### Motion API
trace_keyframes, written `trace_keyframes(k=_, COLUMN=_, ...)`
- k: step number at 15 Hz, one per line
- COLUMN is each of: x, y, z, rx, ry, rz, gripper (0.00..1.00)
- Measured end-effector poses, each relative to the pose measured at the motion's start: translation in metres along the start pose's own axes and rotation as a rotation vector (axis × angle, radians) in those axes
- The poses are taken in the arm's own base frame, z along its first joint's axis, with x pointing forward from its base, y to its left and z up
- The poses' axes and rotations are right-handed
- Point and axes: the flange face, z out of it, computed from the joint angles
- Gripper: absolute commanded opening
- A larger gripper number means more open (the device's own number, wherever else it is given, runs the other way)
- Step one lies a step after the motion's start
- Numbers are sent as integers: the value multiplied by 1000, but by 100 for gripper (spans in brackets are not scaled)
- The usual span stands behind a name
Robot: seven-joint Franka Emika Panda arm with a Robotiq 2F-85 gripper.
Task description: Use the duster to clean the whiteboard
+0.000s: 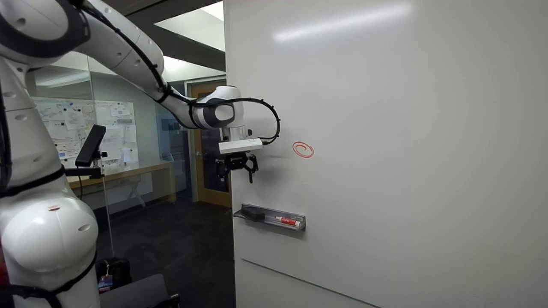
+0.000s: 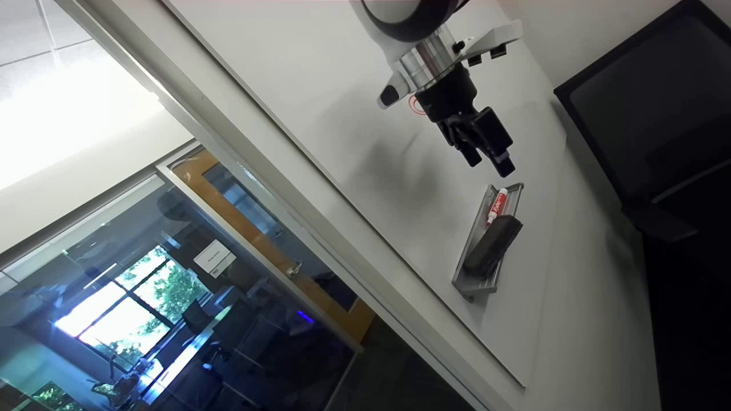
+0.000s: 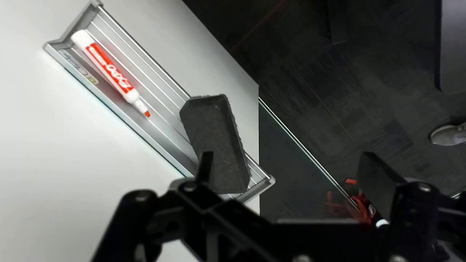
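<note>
Glossy and pale, the whiteboard (image 1: pixel 398 171) bore a red scribble (image 1: pixel 311 150) above its ledge (image 3: pixel 153 87). The duster (image 3: pixel 214 142) lay slantwise there, just apart from a marker (image 3: pixel 109 71). Wide-spread jaws, gripping nothing, hung above the ledge; a sound pickup probably called for centring them over the block and matching its slant, then descending without scraping the whiteboard.
</note>
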Motion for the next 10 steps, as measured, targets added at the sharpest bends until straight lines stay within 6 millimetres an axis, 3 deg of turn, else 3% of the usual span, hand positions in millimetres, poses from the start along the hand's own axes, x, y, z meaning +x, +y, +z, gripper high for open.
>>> trace_keyframes(k=2, x=2, y=5, z=9, rx=14, ry=-9, rz=4, gripper=100)
trace_keyframes(k=10, x=6, y=3, z=6, rx=1, ry=-3, rz=-4, gripper=100)
